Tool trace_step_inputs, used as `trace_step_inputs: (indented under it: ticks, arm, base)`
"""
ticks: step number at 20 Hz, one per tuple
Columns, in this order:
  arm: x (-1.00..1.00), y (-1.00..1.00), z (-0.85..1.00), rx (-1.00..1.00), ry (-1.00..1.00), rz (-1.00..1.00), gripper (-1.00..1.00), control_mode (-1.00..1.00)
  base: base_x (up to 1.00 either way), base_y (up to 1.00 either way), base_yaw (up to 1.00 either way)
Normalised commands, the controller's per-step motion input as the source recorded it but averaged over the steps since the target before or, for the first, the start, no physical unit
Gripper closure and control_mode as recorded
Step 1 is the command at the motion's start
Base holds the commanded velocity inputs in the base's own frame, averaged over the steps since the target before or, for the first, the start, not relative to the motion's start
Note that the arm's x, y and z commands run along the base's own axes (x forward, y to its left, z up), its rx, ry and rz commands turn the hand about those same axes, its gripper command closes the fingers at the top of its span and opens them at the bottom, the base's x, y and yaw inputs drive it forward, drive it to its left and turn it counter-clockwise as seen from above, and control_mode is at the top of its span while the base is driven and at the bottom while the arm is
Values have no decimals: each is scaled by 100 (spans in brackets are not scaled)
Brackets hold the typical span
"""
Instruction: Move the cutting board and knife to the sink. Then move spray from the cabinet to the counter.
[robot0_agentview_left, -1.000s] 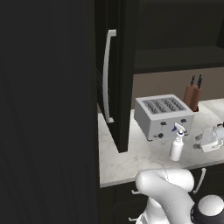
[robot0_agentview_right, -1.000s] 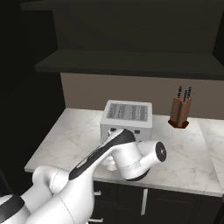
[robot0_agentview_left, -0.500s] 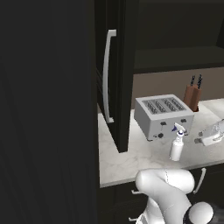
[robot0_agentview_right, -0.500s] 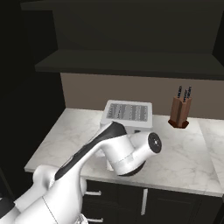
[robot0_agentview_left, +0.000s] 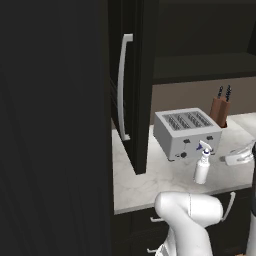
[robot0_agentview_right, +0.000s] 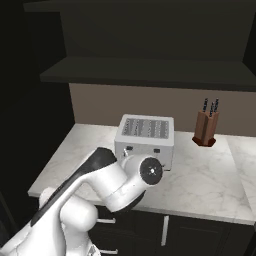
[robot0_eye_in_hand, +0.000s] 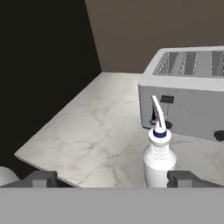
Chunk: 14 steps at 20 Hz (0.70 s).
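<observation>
The spray (robot0_eye_in_hand: 159, 157) is a small white bottle with a blue-and-white nozzle. It stands upright and free on the marble counter (robot0_eye_in_hand: 92, 131), just in front of the toaster. My gripper (robot0_eye_in_hand: 114, 179) is open, its fingertips (robot0_eye_in_hand: 43, 178) spread wide. The bottle stands a little beyond them, nearer the right tip, and nothing is held. In the left base view the spray (robot0_agentview_left: 202, 168) stands near the counter's front edge, with my hand (robot0_agentview_left: 239, 156) to its right. The black cabinet (robot0_agentview_left: 137, 100) stands with its door open. The cutting board, the knife and the sink are out of view.
A silver toaster (robot0_agentview_left: 186, 132) sits behind the spray, and a wooden knife block (robot0_agentview_left: 221, 111) with three black-handled knives stands against the wall. The cabinet door's silver bar handle (robot0_agentview_left: 122, 85) juts over the counter's left end. My arm's big elbow (robot0_agentview_right: 130, 180) hangs over the counter front.
The arm's elbow has swung to the left in the right base view. My hand is still to the right of the spray, which has stayed put.
</observation>
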Motion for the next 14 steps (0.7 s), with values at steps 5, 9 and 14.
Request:
trace_step_inputs:
  ticks: [5,9,14]
  arm:
    - [-16,13,29,0,0,-3,-100,-100]
    - [-24,11,29,-1,0,0,-100,-100]
    - [-13,21,24,-10,0,0,-100,-100]
  base:
    - [0,0,0]
    - [0,0,0]
    - [0,0,0]
